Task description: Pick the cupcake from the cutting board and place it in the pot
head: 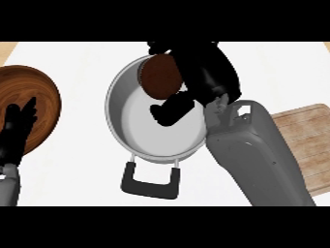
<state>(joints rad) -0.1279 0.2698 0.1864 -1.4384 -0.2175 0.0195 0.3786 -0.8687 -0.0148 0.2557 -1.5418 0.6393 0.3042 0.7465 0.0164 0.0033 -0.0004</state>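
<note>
Your right hand [196, 72] is clenched round the cupcake [160, 76], held over the pot [135, 140] w/ the opening right below for release. Left hand [14, 131] rests open, fingers relaxed.

Right hand [206, 80] holds cupcake [159, 76] over pot [135, 131]

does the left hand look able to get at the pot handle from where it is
Probably yes: the left hand rests open over the wooden plate, and only bare counter lies between it and the pot handle.

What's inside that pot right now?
The pot's grey bottom shows nothing lying on it. The right hand holds the brown cupcake over the far rim, hiding that part of the inside.
</note>
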